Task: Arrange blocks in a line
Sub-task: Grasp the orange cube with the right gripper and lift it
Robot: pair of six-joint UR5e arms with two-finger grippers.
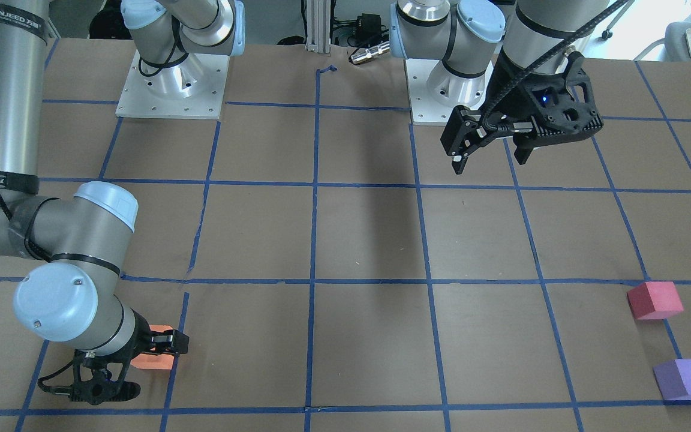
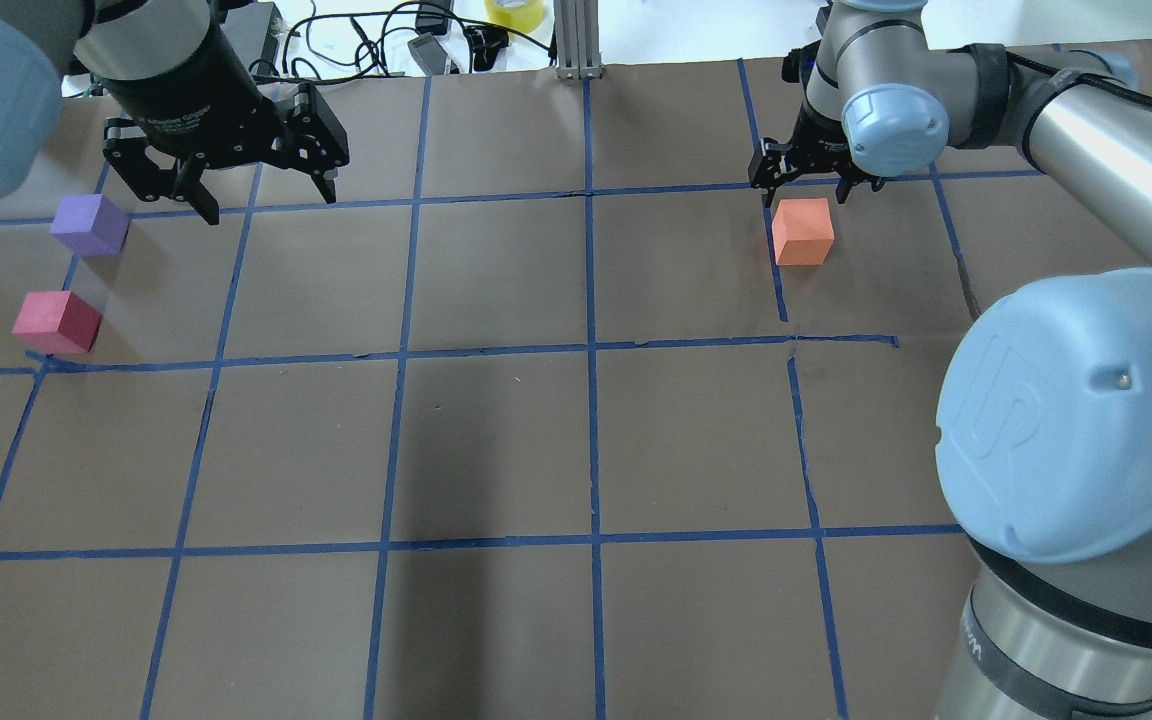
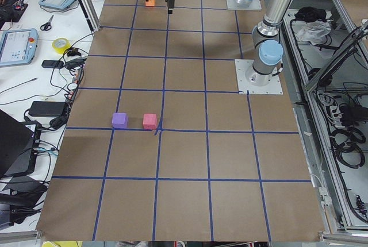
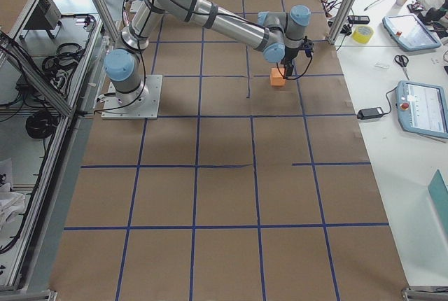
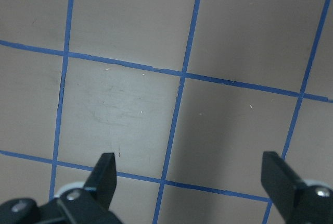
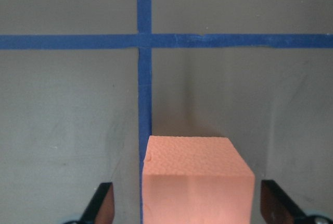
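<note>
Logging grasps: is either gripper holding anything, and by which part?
Nothing is held. The right gripper straddles the orange block, fingers off its sides; the left gripper is open, empty.

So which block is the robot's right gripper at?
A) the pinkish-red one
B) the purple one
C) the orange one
C: the right wrist view shows the orange block between the open fingers of the right gripper; the purple block and the pinkish-red block sit across the table, away from the left gripper.
</note>
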